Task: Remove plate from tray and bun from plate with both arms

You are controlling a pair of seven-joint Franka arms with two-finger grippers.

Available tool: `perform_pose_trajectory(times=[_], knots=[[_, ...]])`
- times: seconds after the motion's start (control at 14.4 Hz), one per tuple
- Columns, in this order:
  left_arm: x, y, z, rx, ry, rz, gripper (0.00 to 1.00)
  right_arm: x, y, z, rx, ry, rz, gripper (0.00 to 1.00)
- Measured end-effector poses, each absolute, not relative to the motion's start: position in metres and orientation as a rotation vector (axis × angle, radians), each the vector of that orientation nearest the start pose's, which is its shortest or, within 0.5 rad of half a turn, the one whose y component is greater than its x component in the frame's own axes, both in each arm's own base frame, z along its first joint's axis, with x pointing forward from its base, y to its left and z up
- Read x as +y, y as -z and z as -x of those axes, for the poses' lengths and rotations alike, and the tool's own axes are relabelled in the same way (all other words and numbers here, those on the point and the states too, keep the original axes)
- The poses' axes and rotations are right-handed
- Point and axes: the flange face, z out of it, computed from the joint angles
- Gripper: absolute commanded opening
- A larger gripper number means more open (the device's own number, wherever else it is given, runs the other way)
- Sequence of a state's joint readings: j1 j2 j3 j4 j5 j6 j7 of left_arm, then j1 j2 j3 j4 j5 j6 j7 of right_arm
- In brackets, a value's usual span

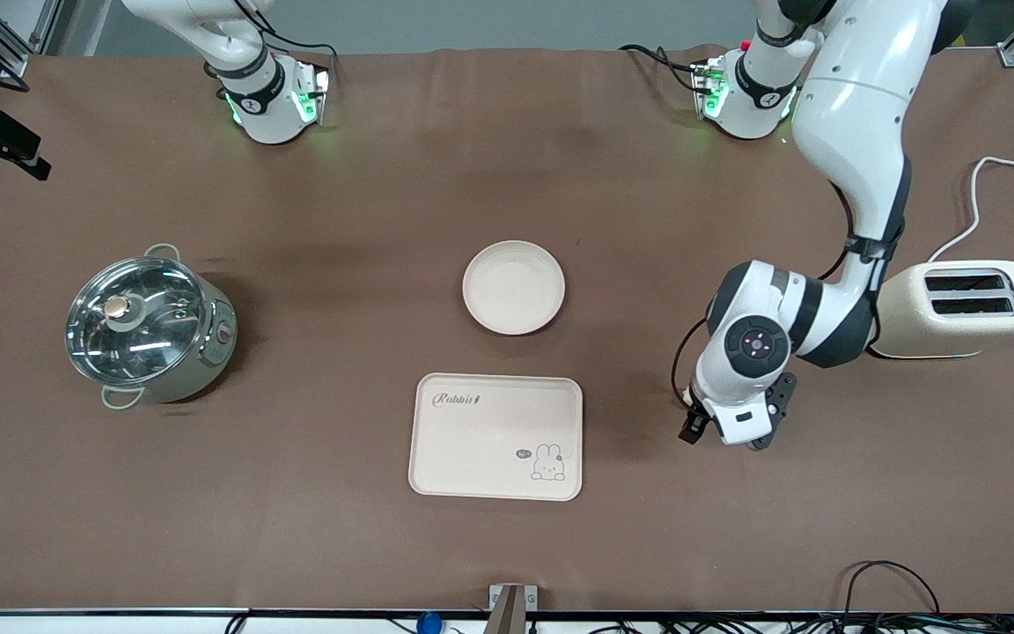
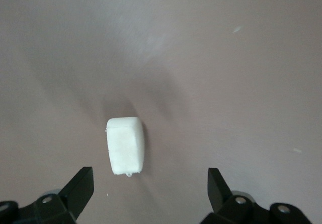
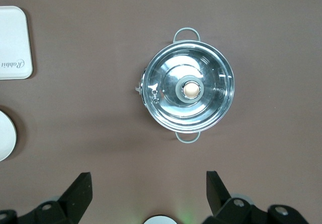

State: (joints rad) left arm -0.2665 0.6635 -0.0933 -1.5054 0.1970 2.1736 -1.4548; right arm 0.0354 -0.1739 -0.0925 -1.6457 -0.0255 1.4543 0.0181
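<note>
The round cream plate (image 1: 513, 288) sits on the brown table, just farther from the front camera than the rabbit tray (image 1: 496, 437). Its edge also shows in the right wrist view (image 3: 4, 136). The small pale bun (image 2: 126, 144) lies on the cloth and shows only in the left wrist view; in the front view the left hand hides it. My left gripper (image 1: 733, 428) (image 2: 148, 189) is open and empty, low over the bun, between the tray and the toaster. My right gripper (image 3: 148, 189) is open and empty, high over the table near the pot, at the left edge of the front view.
A steel pot with a glass lid (image 1: 150, 321) (image 3: 188, 90) stands toward the right arm's end. A cream toaster (image 1: 956, 308) with a white cord stands toward the left arm's end, close to the left arm's elbow. The tray corner shows in the right wrist view (image 3: 12, 43).
</note>
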Motion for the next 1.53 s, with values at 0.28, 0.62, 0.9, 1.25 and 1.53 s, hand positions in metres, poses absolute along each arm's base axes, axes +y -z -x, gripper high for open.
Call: perform_pose_trajectory(times=[0.28, 0.62, 0.9, 1.25, 1.53], knots=[[-0.227, -0.371, -0.672, -1.253, 0.247, 2.849, 1.0, -0.034, -0.661, -0.486, 0.115, -0.058, 3.148, 1.0], [-0.146, -0.485, -0.659, -0.739, 0.262, 2.954, 1.0, -0.03, -0.666, -0.494, 0.101, 0.014, 3.151, 1.0], [-0.11, -0.555, -0.63, -0.417, 0.238, 2.98, 1.0, -0.028, -0.676, -0.52, 0.102, 0.061, 3.158, 1.0], [-0.07, -0.622, -0.576, -0.204, 0.068, 3.07, 1.0, -0.027, -0.669, -0.543, 0.102, 0.032, 3.165, 1.0], [-0.041, -0.649, -0.531, -0.03, -0.024, 3.122, 1.0, -0.027, -0.671, -0.542, 0.102, 0.033, 3.165, 1.0]])
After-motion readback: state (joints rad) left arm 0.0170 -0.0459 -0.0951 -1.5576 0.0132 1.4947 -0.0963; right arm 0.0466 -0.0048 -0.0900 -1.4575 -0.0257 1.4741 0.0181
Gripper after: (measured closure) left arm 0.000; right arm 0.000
